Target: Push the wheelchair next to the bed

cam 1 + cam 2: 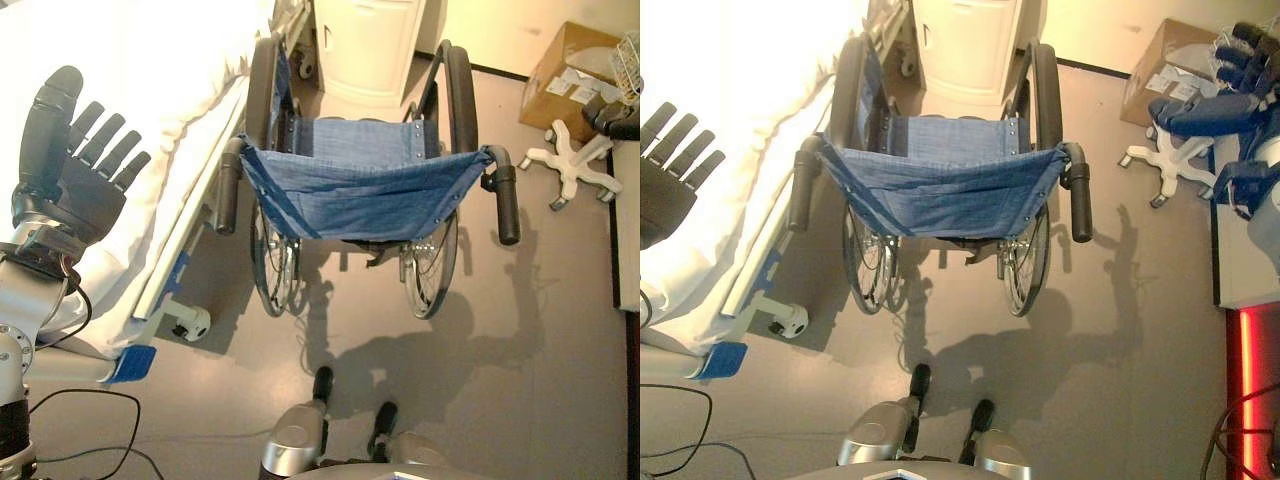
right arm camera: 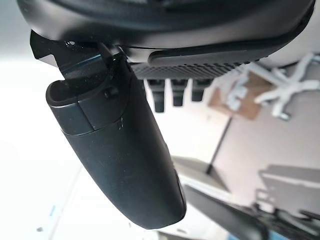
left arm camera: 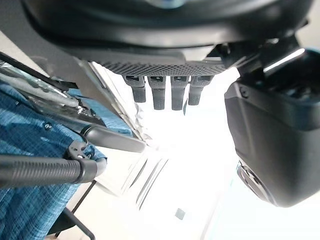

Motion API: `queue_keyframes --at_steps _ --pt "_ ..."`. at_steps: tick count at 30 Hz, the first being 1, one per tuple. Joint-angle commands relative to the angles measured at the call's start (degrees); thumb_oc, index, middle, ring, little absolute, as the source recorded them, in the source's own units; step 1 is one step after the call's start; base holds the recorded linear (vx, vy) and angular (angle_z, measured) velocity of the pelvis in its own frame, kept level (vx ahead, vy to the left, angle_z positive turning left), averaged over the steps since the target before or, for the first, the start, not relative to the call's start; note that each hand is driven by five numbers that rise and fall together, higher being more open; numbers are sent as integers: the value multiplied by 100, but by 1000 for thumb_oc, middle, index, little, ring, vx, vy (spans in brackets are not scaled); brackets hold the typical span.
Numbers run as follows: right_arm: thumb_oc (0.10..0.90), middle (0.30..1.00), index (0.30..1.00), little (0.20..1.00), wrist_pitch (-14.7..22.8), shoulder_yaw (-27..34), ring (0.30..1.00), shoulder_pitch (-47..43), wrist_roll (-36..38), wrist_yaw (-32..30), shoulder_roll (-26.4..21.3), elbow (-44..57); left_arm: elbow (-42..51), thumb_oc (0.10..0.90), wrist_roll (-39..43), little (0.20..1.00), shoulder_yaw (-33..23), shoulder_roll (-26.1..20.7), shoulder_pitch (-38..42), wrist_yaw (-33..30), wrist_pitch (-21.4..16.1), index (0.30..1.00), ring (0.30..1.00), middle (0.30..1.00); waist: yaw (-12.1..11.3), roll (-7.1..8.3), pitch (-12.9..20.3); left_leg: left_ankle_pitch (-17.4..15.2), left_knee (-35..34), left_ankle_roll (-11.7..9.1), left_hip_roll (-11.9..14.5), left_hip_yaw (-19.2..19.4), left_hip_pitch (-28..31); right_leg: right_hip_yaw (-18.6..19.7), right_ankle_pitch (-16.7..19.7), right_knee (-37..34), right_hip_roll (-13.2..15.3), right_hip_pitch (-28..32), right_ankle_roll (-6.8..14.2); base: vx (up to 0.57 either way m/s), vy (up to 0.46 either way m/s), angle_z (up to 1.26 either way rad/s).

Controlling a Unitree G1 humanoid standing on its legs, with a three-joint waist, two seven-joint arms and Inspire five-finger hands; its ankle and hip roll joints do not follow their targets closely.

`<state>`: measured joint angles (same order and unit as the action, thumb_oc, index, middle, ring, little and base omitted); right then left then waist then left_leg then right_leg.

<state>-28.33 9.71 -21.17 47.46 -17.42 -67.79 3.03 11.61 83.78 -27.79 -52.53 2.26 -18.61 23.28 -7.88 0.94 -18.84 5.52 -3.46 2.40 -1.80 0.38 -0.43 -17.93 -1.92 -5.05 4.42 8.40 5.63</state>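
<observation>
Your wheelchair (image 1: 365, 185) sits right beside the bed (image 1: 130, 120), so little is left. Both the left hand (image 1: 75, 165) and right hand (image 1: 1230, 85) are spread, holding nothing

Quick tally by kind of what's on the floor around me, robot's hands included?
Wheelchair: 1
Bed: 1
White cabinet: 1
Cardboard box: 1
White wheeled stand: 1
Robot hands: 2, left hand and right hand, both open
Total: 7
</observation>
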Motion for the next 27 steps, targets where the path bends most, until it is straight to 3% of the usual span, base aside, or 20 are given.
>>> queue_keyframes --at_steps 1,6,10,18,23,27 --pt "800 900 900 900 622 627 900 879 -162 -459 10 83 88 800 -352 900 -328 -26 -706 -43 -620 900 900 900 82 124 1139 -90 35 -599 268 260 -46 -37 149 375 -114 -507 -57 0 0 0" --pt "800 900 900 900 990 1227 900 2094 -386 -573 1253 -107 83 800 -591 900 -589 830 -1422 126 -725 900 900 900 24 116 1066 -105 70 -589 273 201 -106 -74 112 421 -95 -550 -53 -6 -2 0" --pt "800 900 900 900 1278 1535 900 2501 -380 -658 1719 -543 -49 800 -679 900 -559 1284 -1704 250 -464 900 900 900 4 110 1037 -116 135 -601 281 181 -167 -122 94 459 -76 -577 -52 -35 -9 3" --pt "800 900 900 900 1697 1642 900 2778 161 -1236 2261 -1223 -554 800 -187 900 -2 1558 -1917 191 699 900 900 900 28 23 991 -111 253 -621 264 153 -256 -206 129 521 -21 -616 -10 -15 1 3" --pt "800 900 900 900 1926 1459 900 3080 458 -1205 2647 -1528 -698 800 382 900 455 1647 -2099 -153 1381 900 900 900 81 -17 985 -113 281 -596 230 142 -250 -192 198 495 -1 -615 19 0 0 0" --pt "800 900 900 900 2099 973 900 3198 579 -938 3007 -1988 -1026 800 122 900 948 1813 -2179 -138 1668 900 900 900 97 -18 1020 -100 241 -600 205 109 -190 -189 286 426 20 -573 63 0 0 0"
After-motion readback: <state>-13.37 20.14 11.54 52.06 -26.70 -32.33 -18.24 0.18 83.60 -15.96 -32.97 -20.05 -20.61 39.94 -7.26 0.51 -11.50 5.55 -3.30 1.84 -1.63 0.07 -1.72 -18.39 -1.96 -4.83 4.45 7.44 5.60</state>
